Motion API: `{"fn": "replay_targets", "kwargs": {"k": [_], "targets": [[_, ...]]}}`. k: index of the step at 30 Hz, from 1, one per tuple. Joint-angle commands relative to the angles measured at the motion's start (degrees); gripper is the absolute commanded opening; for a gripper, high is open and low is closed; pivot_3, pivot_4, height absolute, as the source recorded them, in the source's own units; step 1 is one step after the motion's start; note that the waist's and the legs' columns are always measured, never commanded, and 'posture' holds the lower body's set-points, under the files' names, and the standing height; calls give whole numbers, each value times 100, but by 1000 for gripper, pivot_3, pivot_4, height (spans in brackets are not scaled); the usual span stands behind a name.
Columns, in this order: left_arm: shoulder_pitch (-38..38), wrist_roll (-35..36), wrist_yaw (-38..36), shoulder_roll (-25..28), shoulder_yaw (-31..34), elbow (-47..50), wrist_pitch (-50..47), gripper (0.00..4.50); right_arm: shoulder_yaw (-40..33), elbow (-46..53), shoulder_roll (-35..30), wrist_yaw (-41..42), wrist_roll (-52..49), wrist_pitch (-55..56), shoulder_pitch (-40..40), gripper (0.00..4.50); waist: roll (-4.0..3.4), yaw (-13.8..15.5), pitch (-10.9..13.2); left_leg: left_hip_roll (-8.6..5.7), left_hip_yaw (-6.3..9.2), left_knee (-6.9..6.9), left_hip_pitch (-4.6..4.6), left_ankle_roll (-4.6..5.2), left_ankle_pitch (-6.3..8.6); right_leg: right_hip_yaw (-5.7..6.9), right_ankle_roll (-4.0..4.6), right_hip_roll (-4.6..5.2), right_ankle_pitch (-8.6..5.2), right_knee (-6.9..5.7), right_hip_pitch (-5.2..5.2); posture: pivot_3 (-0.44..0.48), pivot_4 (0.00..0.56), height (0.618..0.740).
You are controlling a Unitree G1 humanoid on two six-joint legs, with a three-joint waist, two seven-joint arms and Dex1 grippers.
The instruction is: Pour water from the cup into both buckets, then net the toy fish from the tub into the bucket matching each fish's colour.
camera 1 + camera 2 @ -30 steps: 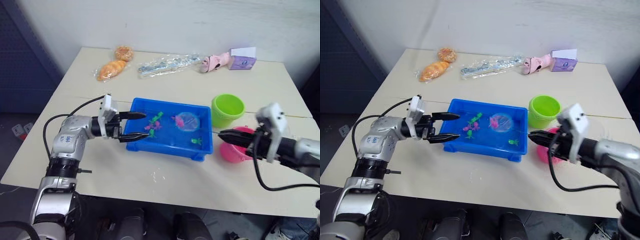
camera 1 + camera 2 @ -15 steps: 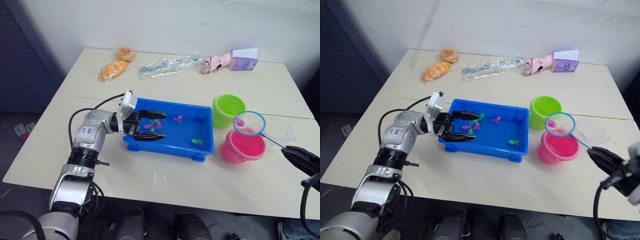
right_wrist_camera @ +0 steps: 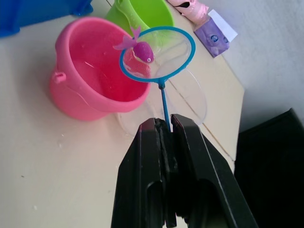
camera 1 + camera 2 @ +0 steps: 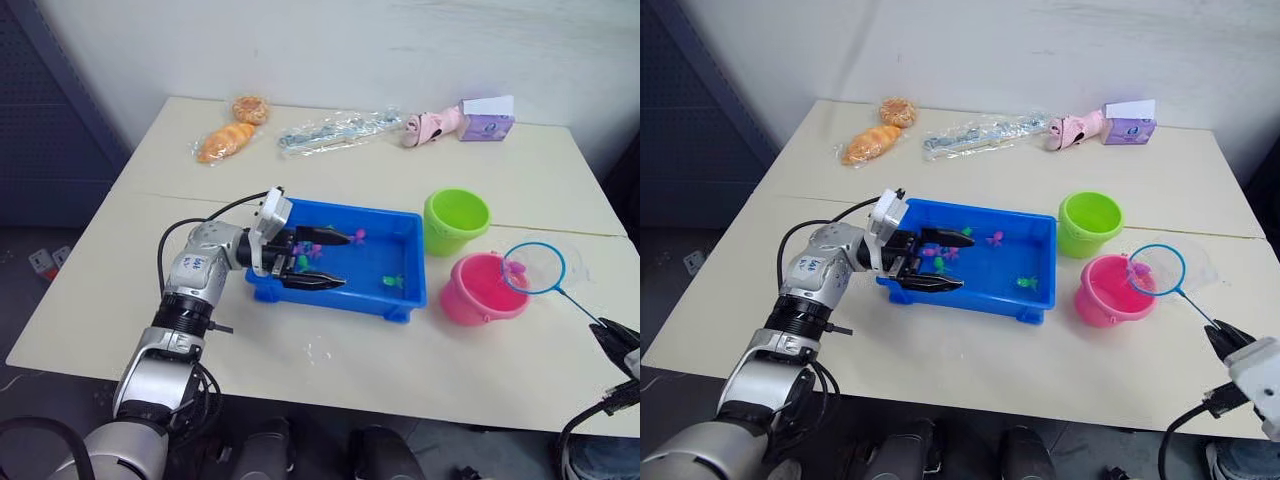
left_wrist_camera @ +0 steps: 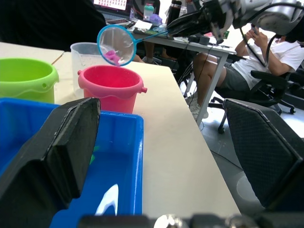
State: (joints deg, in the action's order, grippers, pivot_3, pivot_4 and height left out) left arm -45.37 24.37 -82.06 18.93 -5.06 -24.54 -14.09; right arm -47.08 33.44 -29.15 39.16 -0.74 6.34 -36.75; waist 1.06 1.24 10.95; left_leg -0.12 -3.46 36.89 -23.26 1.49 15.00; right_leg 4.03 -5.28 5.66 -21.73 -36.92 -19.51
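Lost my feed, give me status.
Right gripper shut on light-blue hoop net, pink toy fish inside, over pink plastic bucket. Left gripper open over blue rectangular tub. Nothing blocking.

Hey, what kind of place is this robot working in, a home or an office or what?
Most likely an office or lab. Past the pink bucket, the left wrist view shows a desk crowded with gear, a seated person and a black office chair. The work table is plain and cream-coloured.
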Motion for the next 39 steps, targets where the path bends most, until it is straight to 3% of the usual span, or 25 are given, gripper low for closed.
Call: {"fn": "replay_targets", "kwargs": {"k": [1,9,18,24,35,39], "targets": [[135,96,42,-26,4,385,-65,4444,36,-404,20,-508,692,1167,32,0,-2,-3,-1,0,-1,0,0,0,0,-1,0,0,0,0,0,0,150,740],[293,109,157,-55,10,602,-181,4444,151,-1025,-273,-1419,2204,2644,91,0,-8,-19,-1,6,-4,0,7,-10,-6,-8,1,-5,-1,-2,1,0,150,740],[342,113,275,-91,32,603,-118,4444,135,-1671,-716,-2666,3798,3378,254,0,-9,-7,-1,5,-6,1,7,-11,-6,-12,1,-7,-1,-2,1,0,150,740],[401,114,340,-76,58,642,-97,4444,64,-1669,-734,-3306,4143,3511,261,0,-9,-20,-1,6,-7,1,7,-12,-7,-14,2,-8,-1,-3,1,0,150,740],[493,114,424,-86,43,707,-48,4444,689,-1600,-571,-3557,4320,3354,234,0,-11,-43,-2,8,-7,3,8,-13,-8,-15,2,-11,-1,-7,1,0,150,740],[532,108,460,-73,57,741,-37,4444,447,-1423,-541,-3671,4252,3142,254,0,-13,-50,-3,8,-7,3,8,-13,-8,-16,2,-10,-1,-8,1,0,150,740]]}}
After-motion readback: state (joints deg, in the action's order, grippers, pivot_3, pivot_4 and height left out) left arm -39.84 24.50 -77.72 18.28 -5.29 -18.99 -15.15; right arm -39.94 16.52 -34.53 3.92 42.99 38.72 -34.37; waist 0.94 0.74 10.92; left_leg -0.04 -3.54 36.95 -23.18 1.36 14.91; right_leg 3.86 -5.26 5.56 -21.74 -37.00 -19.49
